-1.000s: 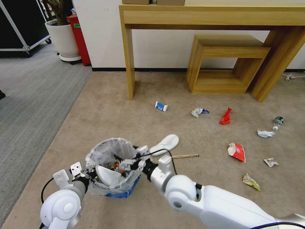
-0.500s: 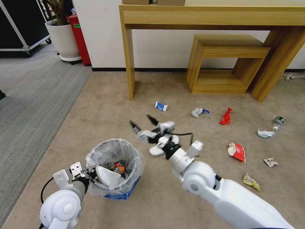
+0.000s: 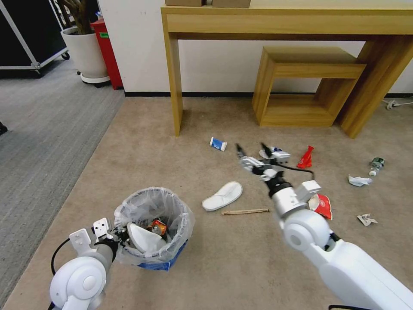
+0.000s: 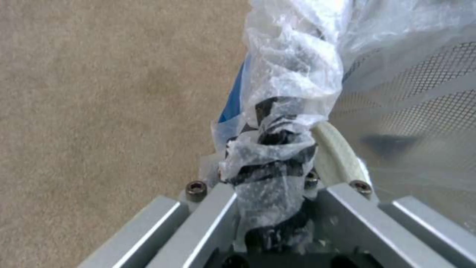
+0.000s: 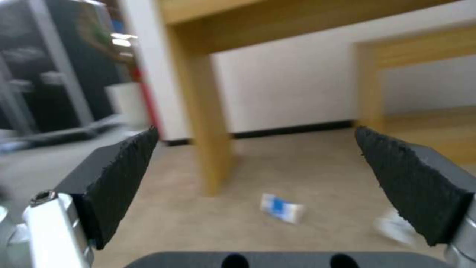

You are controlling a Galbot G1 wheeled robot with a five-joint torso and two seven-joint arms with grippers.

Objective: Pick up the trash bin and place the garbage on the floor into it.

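My left end effector [image 3: 115,234] sits low at my left, clamped on the near rim of the trash bin [image 3: 151,224]; in my left wrist view its fingers [image 4: 267,149] pinch the bunched clear liner [image 4: 292,67] against the rim. The bin stands on the beige carpet [image 3: 142,150], and inside it lie a white slipper [image 3: 144,239] and a crushed can [image 3: 157,227].

Just right of the bin, a second white slipper [image 3: 223,196] lies on the carpet with a wooden stick [image 3: 245,211] beside it. Farther off, near the wooden bench's leg [image 3: 175,86], is a small blue-and-white carton [image 3: 218,144].

My right end effector [image 3: 253,150] is stretched forward above the floor, spread wide and holding nothing, close to a crumpled white paper [image 3: 270,151]. Right of it lie a red wrapper [image 3: 306,158], a red-and-white packet [image 3: 320,205], more crumpled paper [image 3: 359,181], a small bottle [image 3: 377,164] and a yellow scrap [image 3: 340,246].
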